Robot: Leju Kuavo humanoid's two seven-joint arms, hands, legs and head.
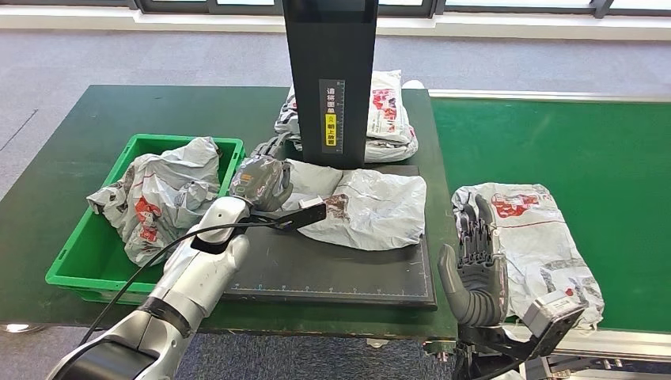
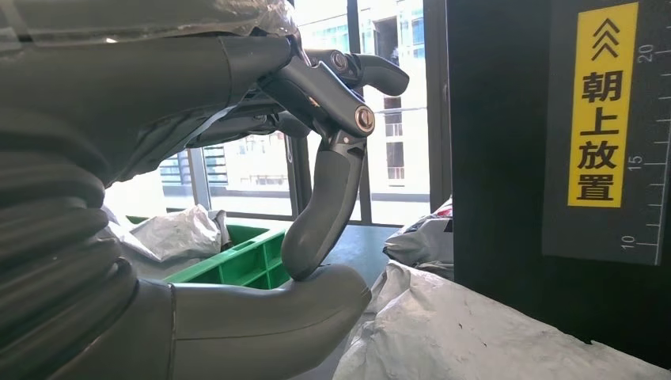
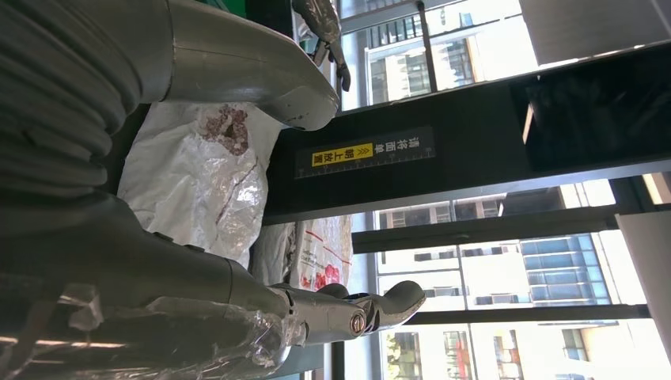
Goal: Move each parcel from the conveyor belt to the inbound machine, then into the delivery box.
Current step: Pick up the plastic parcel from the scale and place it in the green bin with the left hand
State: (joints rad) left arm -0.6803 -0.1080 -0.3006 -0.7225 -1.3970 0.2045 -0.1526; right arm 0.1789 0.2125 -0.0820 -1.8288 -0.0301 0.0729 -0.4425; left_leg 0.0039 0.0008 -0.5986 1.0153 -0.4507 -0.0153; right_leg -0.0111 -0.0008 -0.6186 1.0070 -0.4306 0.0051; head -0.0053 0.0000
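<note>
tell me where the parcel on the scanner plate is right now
In the head view the parcel lies mid-frame on the black plate, before the dark column, right of the green bin, by the left hand.

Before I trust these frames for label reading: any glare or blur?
Head view: even light, parcels sharp. Left wrist view: windows blown out, left hand close and soft, yellow label crisp. Right wrist view: bright windows, dark column in shade.

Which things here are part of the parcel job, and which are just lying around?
Part of the job:
- parcel on the machine plate
- parcel on the conveyor belt
- inbound machine
- green delivery box
- parcel in the box

Lying about:
- parcel behind the machine
</note>
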